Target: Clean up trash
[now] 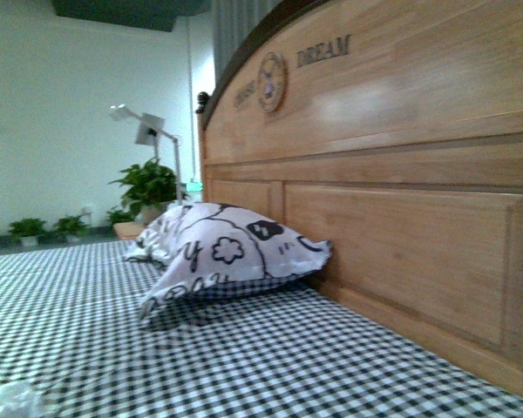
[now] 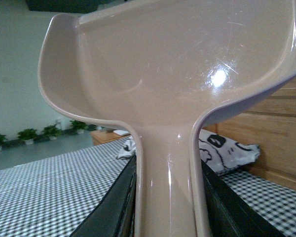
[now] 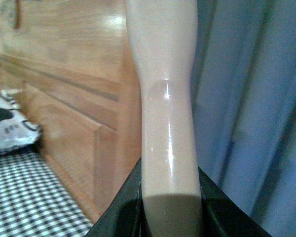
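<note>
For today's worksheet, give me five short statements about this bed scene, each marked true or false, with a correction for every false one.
1. The crumpled ball of white paper lies on the black-and-white checked bedsheet. True.
2. The white pillow with black cartoon prints lies far from the wooden headboard. False: it lies right by the headboard.
3. The left gripper holds the pinkish-beige plastic dustpan by its handle. True.
4. The paper ball is already in the dustpan. False: the scoop shows empty and the ball is on the sheet.
5. The right gripper is open and empty. False: it is shut on a pale beige handle.
</note>
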Available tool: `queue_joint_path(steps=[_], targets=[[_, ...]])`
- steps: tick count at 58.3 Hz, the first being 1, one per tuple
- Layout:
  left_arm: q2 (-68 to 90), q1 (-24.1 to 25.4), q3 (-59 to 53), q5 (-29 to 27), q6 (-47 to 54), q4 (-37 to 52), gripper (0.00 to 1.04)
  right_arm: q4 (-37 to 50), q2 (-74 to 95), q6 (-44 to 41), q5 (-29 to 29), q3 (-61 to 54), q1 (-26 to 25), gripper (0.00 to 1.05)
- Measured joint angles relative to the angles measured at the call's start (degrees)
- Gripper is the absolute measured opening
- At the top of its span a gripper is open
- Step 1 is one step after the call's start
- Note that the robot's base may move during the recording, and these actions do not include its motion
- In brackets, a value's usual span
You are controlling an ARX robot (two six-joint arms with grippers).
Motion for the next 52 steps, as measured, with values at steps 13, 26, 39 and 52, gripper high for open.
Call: queue_joint_path(steps=[13,26,39,52], targets=[[-0.1,0.0,0.0,0.0,0.0,-0.1,0.29,0.0,0.0,0.0,0.2,0.0,0.0,0.20],[0.1,0.0,0.0,0.0,0.0,-0.1,0.29,0.0,0.0,0.0,0.1,0.0,-0.1,0.20],[0.1,0.0,2.0,-1.9,-1.4,-6.7,0.29,0.0,0.4,0.0,0.0,0.0,0.0,0.20],[13.9,3.6,17.9,1.7,-0.3,-40.7,0.29,0.0,-0.4,0.0,0.2,0.0,0.0,0.20]])
